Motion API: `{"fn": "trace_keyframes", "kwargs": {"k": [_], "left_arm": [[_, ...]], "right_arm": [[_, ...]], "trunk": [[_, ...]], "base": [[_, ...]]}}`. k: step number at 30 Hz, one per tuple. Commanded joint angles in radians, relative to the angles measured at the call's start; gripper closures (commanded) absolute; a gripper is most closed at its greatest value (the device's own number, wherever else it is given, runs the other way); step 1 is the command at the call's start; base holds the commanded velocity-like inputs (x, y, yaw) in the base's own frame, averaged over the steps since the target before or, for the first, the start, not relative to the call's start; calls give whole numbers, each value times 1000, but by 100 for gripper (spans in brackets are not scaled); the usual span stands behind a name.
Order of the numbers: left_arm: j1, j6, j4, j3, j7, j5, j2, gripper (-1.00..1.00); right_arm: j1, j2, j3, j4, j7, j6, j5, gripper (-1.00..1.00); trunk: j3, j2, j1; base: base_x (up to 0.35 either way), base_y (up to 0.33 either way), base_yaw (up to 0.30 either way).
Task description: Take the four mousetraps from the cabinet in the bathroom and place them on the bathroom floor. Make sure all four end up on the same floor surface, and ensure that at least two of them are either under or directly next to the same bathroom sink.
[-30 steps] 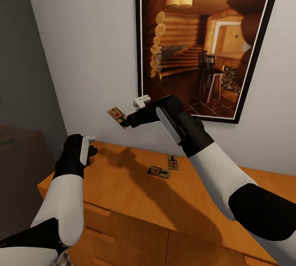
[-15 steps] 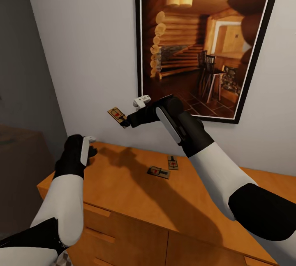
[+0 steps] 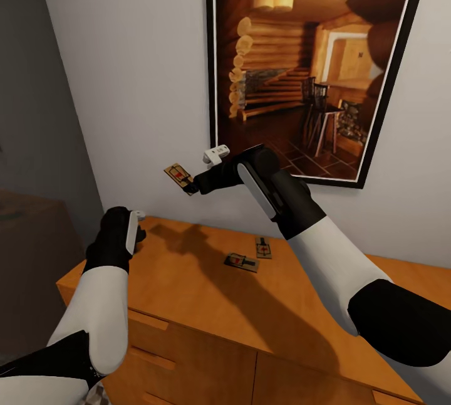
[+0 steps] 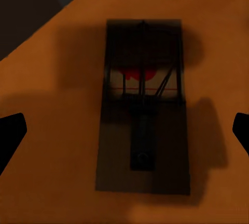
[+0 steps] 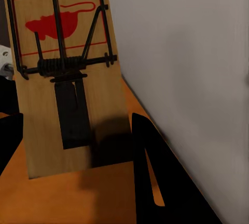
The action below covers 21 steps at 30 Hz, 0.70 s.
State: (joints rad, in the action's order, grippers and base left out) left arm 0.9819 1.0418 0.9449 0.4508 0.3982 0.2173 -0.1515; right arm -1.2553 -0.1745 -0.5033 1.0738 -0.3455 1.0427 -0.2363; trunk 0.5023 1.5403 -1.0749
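My right gripper is raised above the orange-brown cabinet and is shut on one mousetrap, held near the wall. The right wrist view shows that mousetrap upright between the dark fingers. Two more mousetraps lie side by side on the cabinet top. My left gripper hovers over the cabinet's left end. In the left wrist view it is open, its fingertips standing wide on either side of another mousetrap lying flat in shadow on the wood.
A large black-framed picture of a log cabin interior hangs on the white wall behind the cabinet. A dark low unit stands to the left. Drawer fronts face me below the cabinet top.
My left gripper has dropped slightly toward the cabinet top. The right arm and its mousetrap have stayed still.
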Motion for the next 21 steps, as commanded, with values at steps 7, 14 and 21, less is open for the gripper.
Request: {"fn": "trace_keyframes", "kwargs": {"k": [7, 14, 21], "left_arm": [[1, 4, 0, 3, -1, 5, -6, -100], [1, 4, 0, 3, -1, 5, -8, -100], [-22, 5, 34, -12, 15, 23, -8, -100]], "right_arm": [[-1, 0, 2, -4, -1, 4, -2, 100], [-1, 0, 1, -5, -1, 4, -3, 100], [-1, 4, 22, -24, 3, 4, 5, 100]], "trunk": [[1, 1, 0], [1, 1, 0], [1, 1, 0]], "base": [[0, 0, 0], [0, 0, 0], [0, 0, 0]]}}
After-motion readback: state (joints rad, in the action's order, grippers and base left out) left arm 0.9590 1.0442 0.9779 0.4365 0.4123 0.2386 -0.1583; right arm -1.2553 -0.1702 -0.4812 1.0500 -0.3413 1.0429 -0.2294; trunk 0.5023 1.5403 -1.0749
